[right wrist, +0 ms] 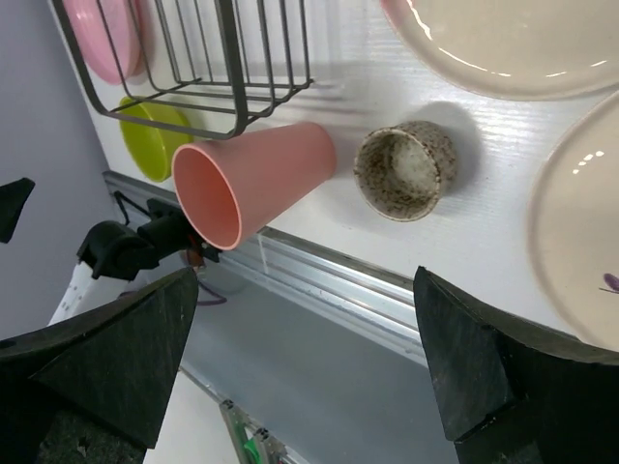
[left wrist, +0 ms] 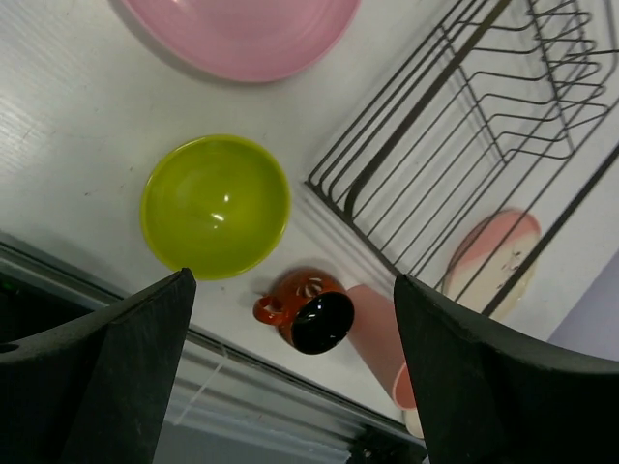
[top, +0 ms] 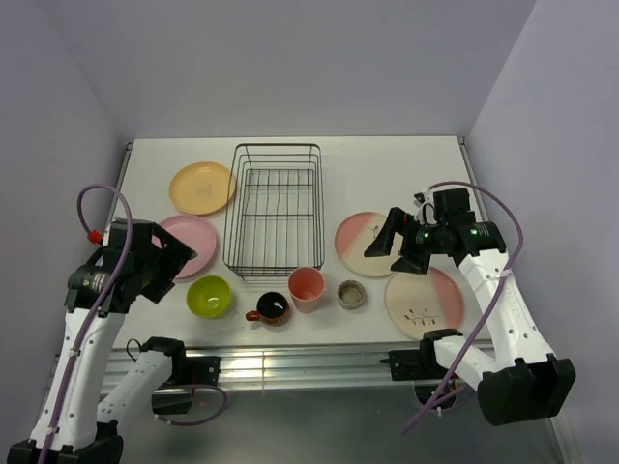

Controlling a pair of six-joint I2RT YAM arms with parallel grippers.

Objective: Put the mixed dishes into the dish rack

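Step in hand: we judged it to be the first pick-up, since the dish rack point(top: 278, 146) held nothing and every dish lay outside it on the table point(top: 406, 174).
Dishes: the orange-yellow plate point(top: 202, 188) and pink plate point(top: 198, 242) lay left of the rack. The lime-green bowl point(top: 209, 296), mug point(top: 272, 308), salmon cup point(top: 307, 288) and small grey cup point(top: 351, 294) sat in a row before its near end. The pink-and-cream plate point(top: 360, 242) and twig plate point(top: 426, 303) lay to its right.
Doing it well: we thought the flat plates needed a finger worked under the rim, then a tilt to stand them in the rack. The cups looked easier, taken by the wall.
Left side: the left claw point(left wrist: 292, 290) was spread wide and held nothing, hanging over the bowl and pink plate.
Right side: the right claw point(right wrist: 305, 280) was spread wide too and empty, above the pink-and-cream plate, touching nothing we could see.
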